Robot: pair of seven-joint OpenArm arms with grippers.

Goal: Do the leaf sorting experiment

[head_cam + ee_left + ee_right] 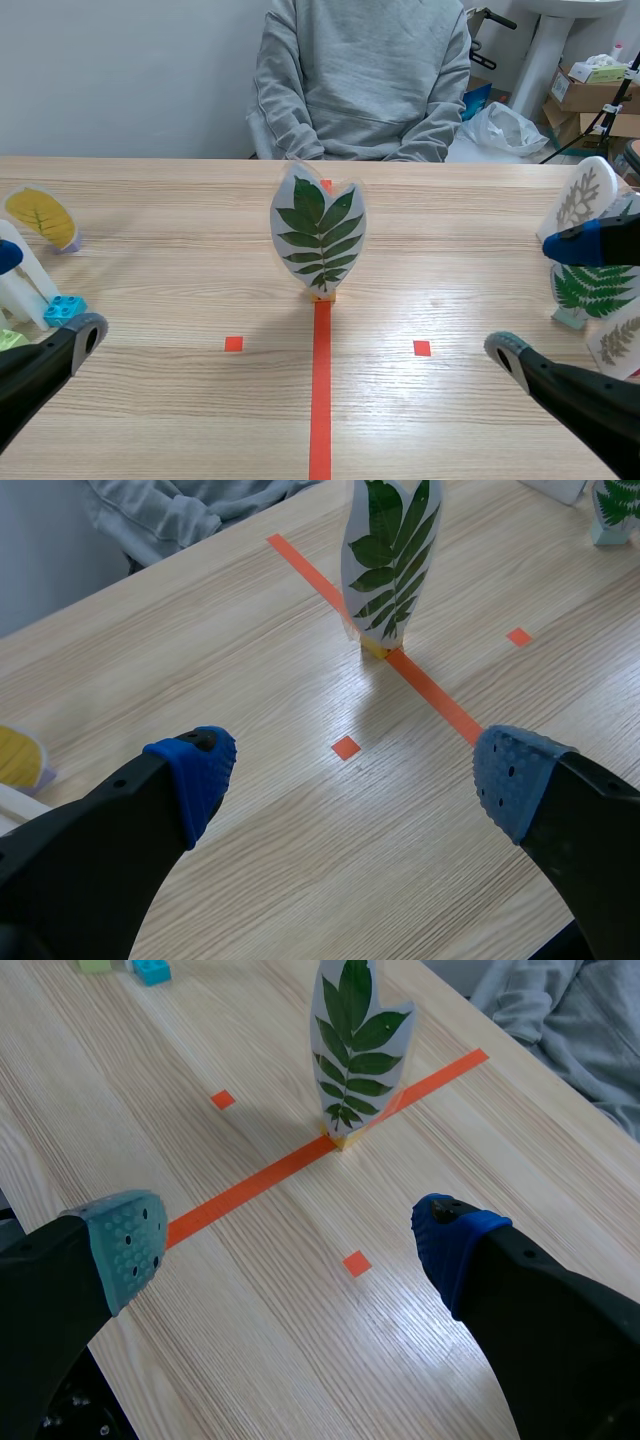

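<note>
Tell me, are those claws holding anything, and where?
Nothing is held: the left gripper and right gripper are both open; the leaf card stands untouched.

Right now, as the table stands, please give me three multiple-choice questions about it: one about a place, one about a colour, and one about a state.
1. Where does the green leaf card stand?
A. on the long orange tape line
B. on a small red square
C. inside a claw

2. What colour is the leaf in the far-left card?
A. green
B. yellow
C. brown

3. How is the left claw?
A. shut on a card
B. shut on nothing
C. open

Answers: 1 A, its base sits on the line. 2 B, the leaf shows yellow. 3 C, it gapes wide and holds nothing.
</note>
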